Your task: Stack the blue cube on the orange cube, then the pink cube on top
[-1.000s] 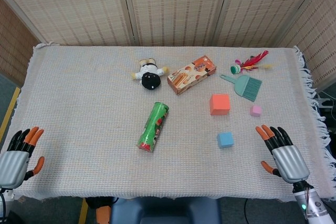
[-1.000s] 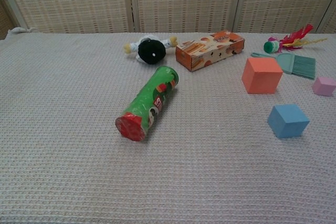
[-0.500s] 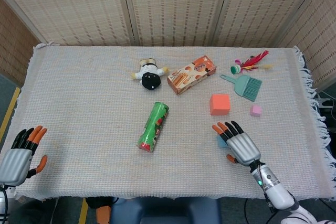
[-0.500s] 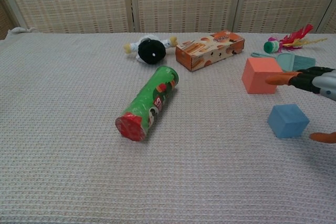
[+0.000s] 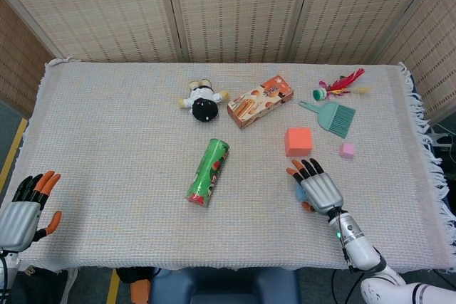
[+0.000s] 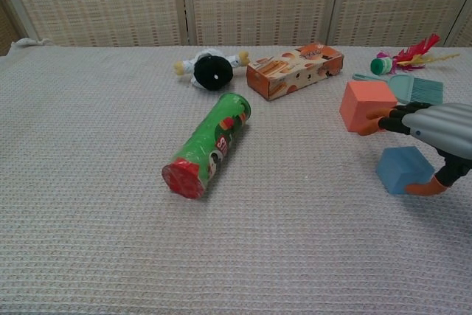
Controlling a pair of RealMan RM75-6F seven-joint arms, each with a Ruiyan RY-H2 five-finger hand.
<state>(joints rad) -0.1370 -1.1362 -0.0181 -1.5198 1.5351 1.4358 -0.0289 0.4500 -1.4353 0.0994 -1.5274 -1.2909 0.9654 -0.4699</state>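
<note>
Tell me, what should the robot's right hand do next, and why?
Probably close its fingers on the blue cube. The right hand hangs just over it, thumb beside it, seemingly not gripping yet. The orange cube it must go on stands bare just behind.

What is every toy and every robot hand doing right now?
blue cube: on the cloth, under the right hand
right hand: fingers spread over it, grip unclear
left hand: open, holding nothing
orange cube: bare on top
pink cube: unstacked
green can: lying on its side
</note>
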